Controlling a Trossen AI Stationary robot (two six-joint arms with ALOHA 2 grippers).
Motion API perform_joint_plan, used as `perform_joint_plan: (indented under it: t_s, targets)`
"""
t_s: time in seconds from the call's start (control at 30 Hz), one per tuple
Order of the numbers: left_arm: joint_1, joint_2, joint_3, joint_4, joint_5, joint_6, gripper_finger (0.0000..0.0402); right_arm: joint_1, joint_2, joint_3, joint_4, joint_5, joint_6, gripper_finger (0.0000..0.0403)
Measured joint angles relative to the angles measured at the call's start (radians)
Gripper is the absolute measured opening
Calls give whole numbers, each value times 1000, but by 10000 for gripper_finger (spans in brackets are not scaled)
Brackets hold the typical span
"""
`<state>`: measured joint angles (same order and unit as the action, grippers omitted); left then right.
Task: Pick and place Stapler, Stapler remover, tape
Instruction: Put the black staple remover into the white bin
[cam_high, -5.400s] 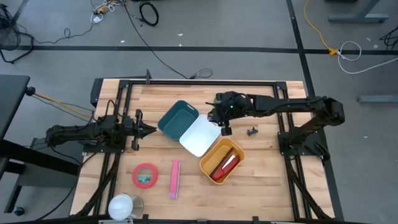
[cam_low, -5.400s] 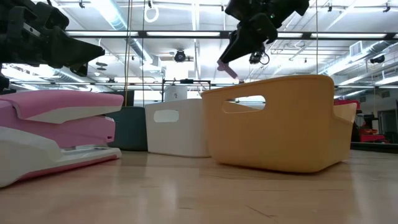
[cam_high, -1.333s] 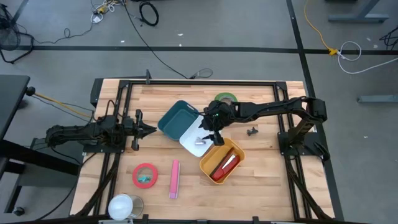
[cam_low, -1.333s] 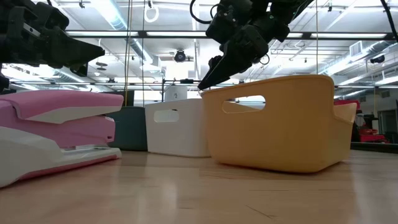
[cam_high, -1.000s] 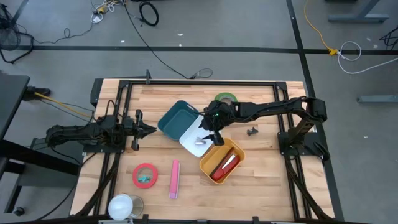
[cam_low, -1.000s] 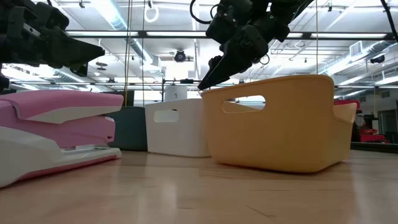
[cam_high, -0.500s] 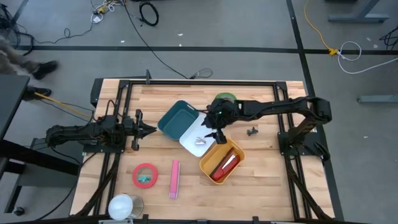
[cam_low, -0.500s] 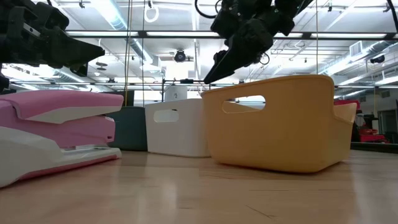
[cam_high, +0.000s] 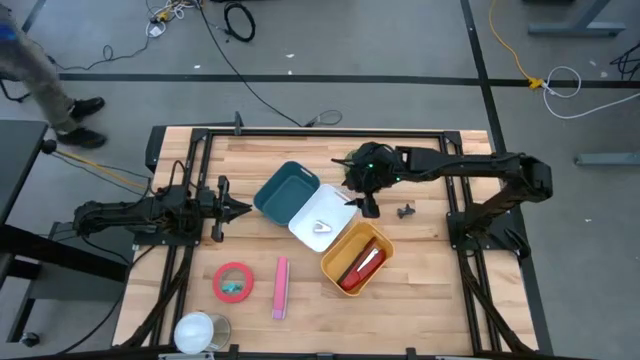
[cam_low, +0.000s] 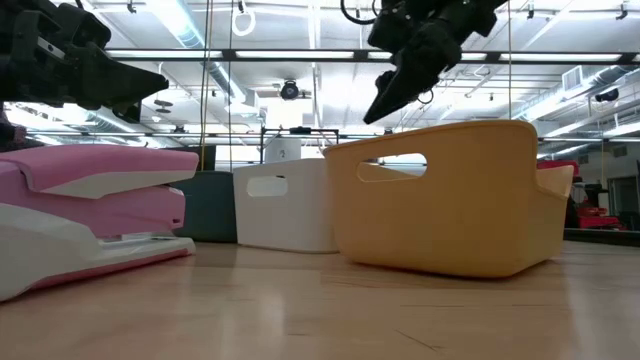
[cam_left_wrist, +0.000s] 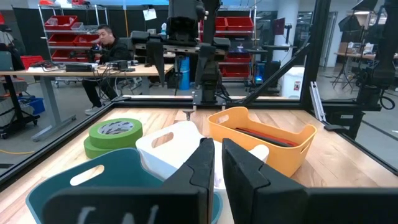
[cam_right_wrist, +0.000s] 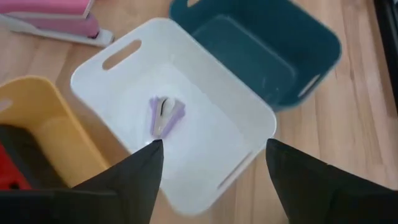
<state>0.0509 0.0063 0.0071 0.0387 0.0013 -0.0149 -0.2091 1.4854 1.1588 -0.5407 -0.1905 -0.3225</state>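
A lavender staple remover (cam_right_wrist: 165, 116) lies on the floor of the white bin (cam_high: 305, 225), also seen from above as the remover (cam_high: 320, 227). My right gripper (cam_right_wrist: 214, 180) hangs open above the white bin's right corner (cam_high: 368, 206), touching nothing. The red stapler (cam_high: 360, 265) rests in the yellow bin (cam_high: 335, 262). Red tape (cam_high: 233, 281) and a pink stapler (cam_high: 281, 288) lie flat on the table near its front edge. Green tape (cam_left_wrist: 112, 134) sits flat beyond the bins. My left gripper (cam_high: 235, 208) waits shut at the table's left, beside the teal bin (cam_high: 285, 190).
A black staple remover (cam_high: 405, 211) lies right of my right gripper. A white cup (cam_high: 200, 333) stands at the near left corner. The teal, white and yellow bins form a diagonal row mid-table. Black frame rails (cam_high: 320, 133) border the table. A person walks at the far left.
My right gripper has risen from just over the white bin and drawn back toward the table's far right, now standing about where it was before. The lavender staple remover has gone from my right gripper to the white bin's floor.
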Motion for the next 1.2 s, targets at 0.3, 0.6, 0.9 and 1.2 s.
perform_joint_plan:
  t_s: [0.3, 0.6, 0.9, 1.2]
  targets:
    - [0, 0, 0, 0, 0, 0, 37, -10, -135, -116, -51, 52, 0, 284]
    - [0, 0, 0, 0, 0, 0, 37, -18, -234, -173, -207, 129, -9, 284]
    - [0, 0, 0, 0, 0, 0, 37, -66, -250, -173, -432, 131, -59, 284]
    - [0, 0, 0, 0, 0, 0, 37, -72, -250, -215, -534, 131, -109, 284]
